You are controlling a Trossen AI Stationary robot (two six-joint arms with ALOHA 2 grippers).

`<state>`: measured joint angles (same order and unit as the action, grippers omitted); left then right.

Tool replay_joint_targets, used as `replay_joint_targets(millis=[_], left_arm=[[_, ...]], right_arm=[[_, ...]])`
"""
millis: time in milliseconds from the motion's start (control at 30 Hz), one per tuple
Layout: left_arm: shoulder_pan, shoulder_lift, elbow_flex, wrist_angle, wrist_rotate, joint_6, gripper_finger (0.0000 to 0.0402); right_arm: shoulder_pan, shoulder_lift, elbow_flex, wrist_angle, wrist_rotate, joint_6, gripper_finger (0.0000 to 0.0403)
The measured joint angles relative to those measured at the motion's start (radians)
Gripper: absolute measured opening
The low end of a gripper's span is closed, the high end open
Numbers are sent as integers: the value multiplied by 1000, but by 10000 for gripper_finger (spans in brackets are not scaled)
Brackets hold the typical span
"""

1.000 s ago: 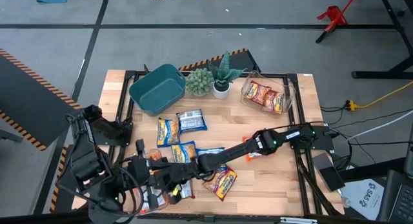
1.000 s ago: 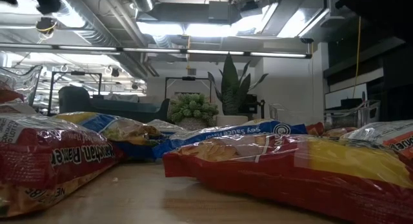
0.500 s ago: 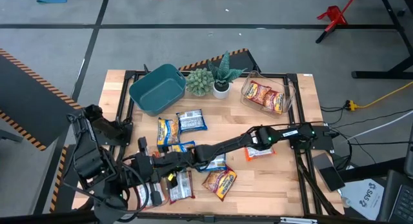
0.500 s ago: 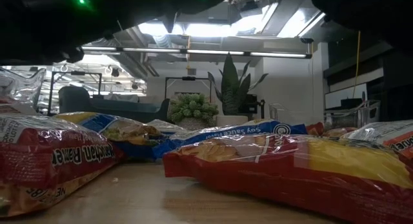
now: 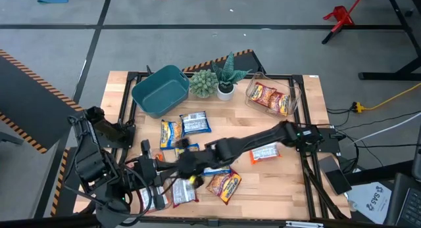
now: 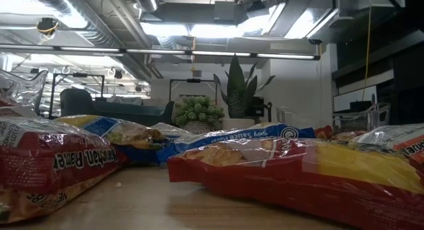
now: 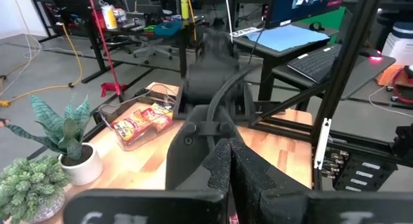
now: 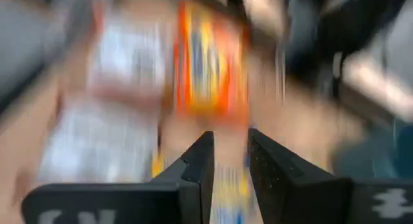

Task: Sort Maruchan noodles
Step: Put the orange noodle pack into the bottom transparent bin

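Note:
Several Maruchan noodle packets lie flat on the wooden table: a blue-yellow one (image 5: 172, 133), a silvery-white one (image 5: 195, 123), an orange one (image 5: 223, 184), a red-and-white one (image 5: 264, 152) and a silvery one (image 5: 181, 189). My right gripper (image 5: 187, 167) hovers over the packets near the table's near-left part, fingers a little apart (image 8: 230, 166), above a blue-yellow packet. My left gripper (image 5: 151, 165) waits at the near-left, shut (image 7: 230, 175), holding nothing. In the low view, red packets (image 6: 311, 170) fill the foreground.
A teal bin (image 5: 160, 90) sits at the far left, with two potted plants (image 5: 217, 80) beside it. A clear tub (image 5: 271, 96) at the far right holds red packets, and another tub (image 5: 152, 199) of packets sits at the near-left edge. Bare wood (image 5: 289, 182) lies near right.
My right arm reached toward the table's left over the low camera, then drew back a little toward the right and rose. It is still moving, as the blurred right wrist view shows.

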<state>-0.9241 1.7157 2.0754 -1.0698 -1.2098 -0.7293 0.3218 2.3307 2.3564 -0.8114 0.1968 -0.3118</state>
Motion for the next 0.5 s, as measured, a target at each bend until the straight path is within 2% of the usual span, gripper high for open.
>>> replay_joint_targets(millis=[133, 267, 333, 500], left_arm=[[1, 0, 0, 0, -7, 7, 0], [9, 0, 0, 1, -11, 32, 0], [29, 5, 0, -3, -12, 33, 0], [103, 32, -1, -24, 33, 40, 0]], right_arm=[[-6, -83, -3, -379, 126, 118, 81], [-17, -155, -17, -723, 317, 344, 81], [-23, -185, -71, -760, 394, 447, 81], [-18, -458, -386, -740, 372, 547, 81]])
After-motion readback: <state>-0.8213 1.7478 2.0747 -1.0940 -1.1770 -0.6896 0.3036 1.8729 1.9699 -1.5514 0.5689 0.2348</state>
